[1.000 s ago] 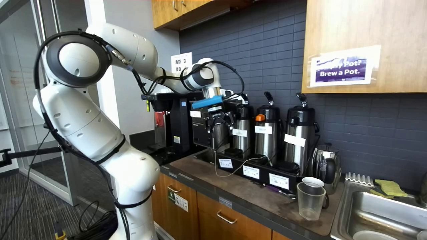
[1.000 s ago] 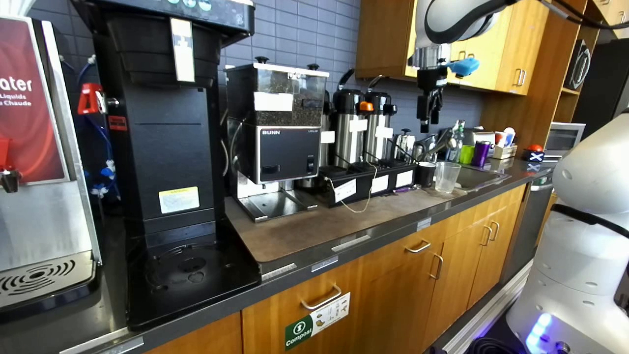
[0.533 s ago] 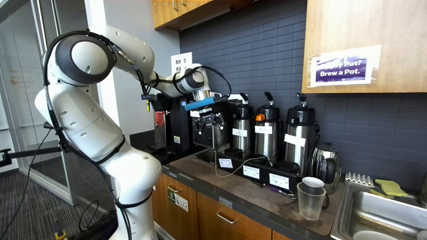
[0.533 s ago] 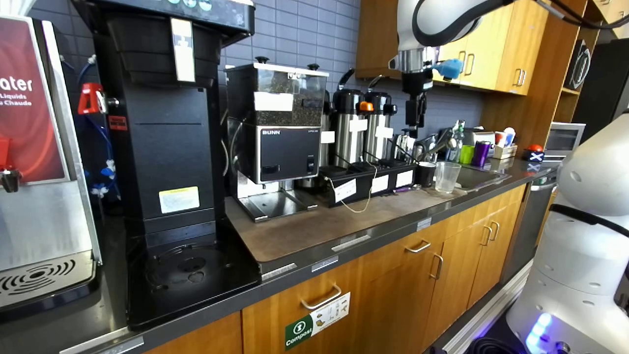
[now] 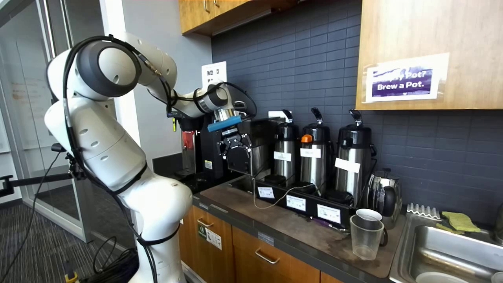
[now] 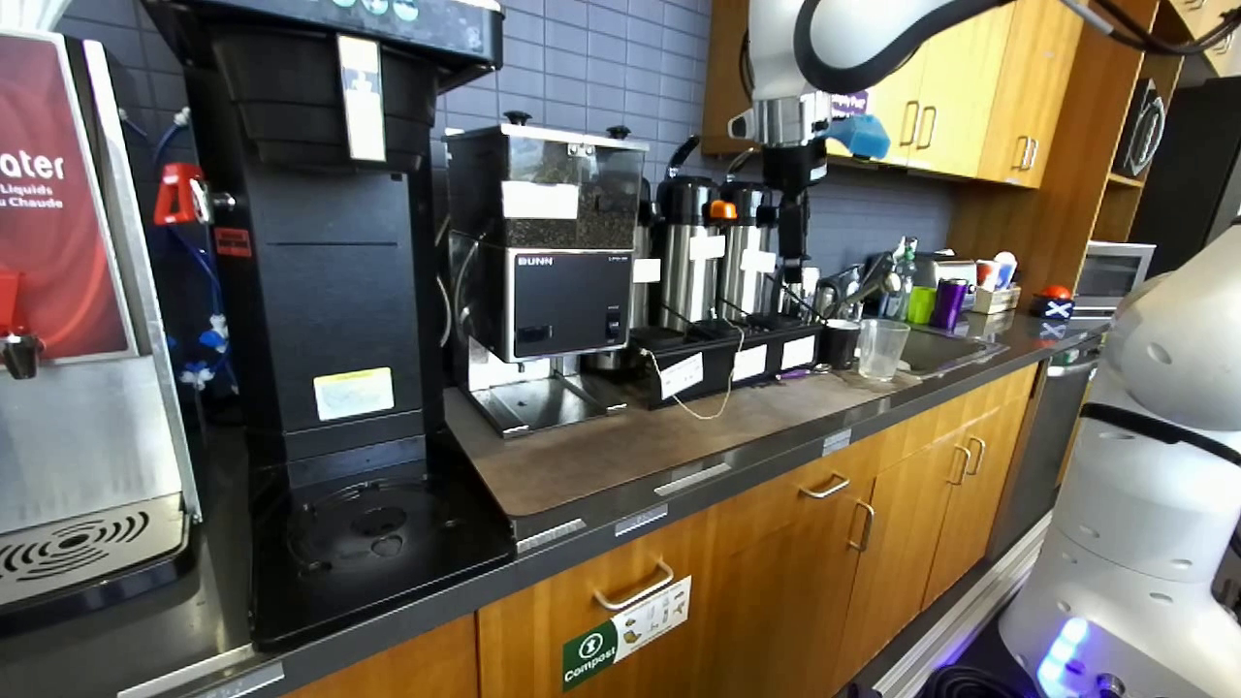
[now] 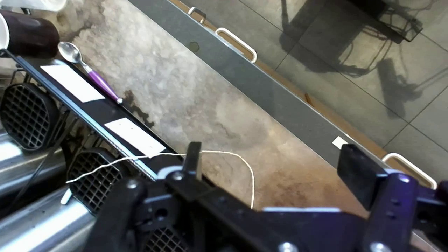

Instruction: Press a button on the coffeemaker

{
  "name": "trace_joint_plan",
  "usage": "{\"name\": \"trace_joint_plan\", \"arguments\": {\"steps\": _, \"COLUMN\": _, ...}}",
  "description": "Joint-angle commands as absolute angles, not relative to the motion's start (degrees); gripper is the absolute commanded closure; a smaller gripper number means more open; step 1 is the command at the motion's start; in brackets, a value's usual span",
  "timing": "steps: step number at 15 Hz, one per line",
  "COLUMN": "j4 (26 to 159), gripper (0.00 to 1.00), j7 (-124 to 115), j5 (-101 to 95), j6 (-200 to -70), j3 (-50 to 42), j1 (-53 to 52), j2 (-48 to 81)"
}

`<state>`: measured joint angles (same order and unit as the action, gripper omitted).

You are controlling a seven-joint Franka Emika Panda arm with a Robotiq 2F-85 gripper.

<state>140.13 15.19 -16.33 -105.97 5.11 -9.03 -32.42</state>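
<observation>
The coffeemaker (image 6: 339,291) stands upright, its long axis vertical, along the counter (image 7: 252,82) from the gripper (image 7: 274,164), past the grinder (image 6: 572,301) and well apart. The gripper hangs spread wide, holding nothing; I'd guess it must travel sideways, then rise to the 3 green discs (image 6: 374,6), probably buttons. Nearby, 3 pots (image 5: 314,169) line the tiled wall (image 5: 314,70).

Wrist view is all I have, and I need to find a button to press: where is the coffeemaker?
Observer: In an exterior view, the coffeemaker stands left of the bean grinder.
Operator: Any likely buttons?
Observer: Round teal marks near its top look like buttons, though the picture's top edge crops the row.
Operator: Am I touching it?
Observer: No; there, the pincer hangs apart, well to its right in the picture, the bean grinder showing between them.
</observation>
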Motion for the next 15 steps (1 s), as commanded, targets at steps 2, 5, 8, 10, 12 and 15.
{"name": "trace_joint_plan", "arguments": {"steps": 2, "j4": 139.0, "gripper": 0.00, "j7": 16.5, "j5": -15.1, "j6": -105.7, "j3": 6.9, "j1": -12.3, "j2": -31.1}}
{"name": "trace_joint_plan", "arguments": {"steps": 5, "j4": 138.6, "gripper": 0.00, "j7": 17.5, "j5": -13.6, "j6": -105.5, "j3": 8.1, "j1": -14.8, "j2": -30.5}}
{"name": "trace_joint_plan", "arguments": {"steps": 8, "j4": 138.2, "gripper": 0.00, "j7": 18.4, "j5": -11.7, "j6": -105.3, "j3": 9.5, "j1": -17.3, "j2": -30.0}}
{"name": "trace_joint_plan", "arguments": {"steps": 10, "j4": 137.7, "gripper": 0.00, "j7": 19.1, "j5": -10.4, "j6": -105.2, "j3": 10.3, "j1": -18.7, "j2": -29.5}}
{"name": "trace_joint_plan", "arguments": {"steps": 12, "j4": 137.1, "gripper": 0.00, "j7": 19.6, "j5": -9.1, "j6": -105.0, "j3": 11.1, "j1": -20.0, "j2": -29.0}}
{"name": "trace_joint_plan", "arguments": {"steps": 15, "j4": 136.6, "gripper": 0.00, "j7": 20.9, "j5": -7.0, "j6": -104.8, "j3": 12.3, "j1": -22.1, "j2": -28.5}}
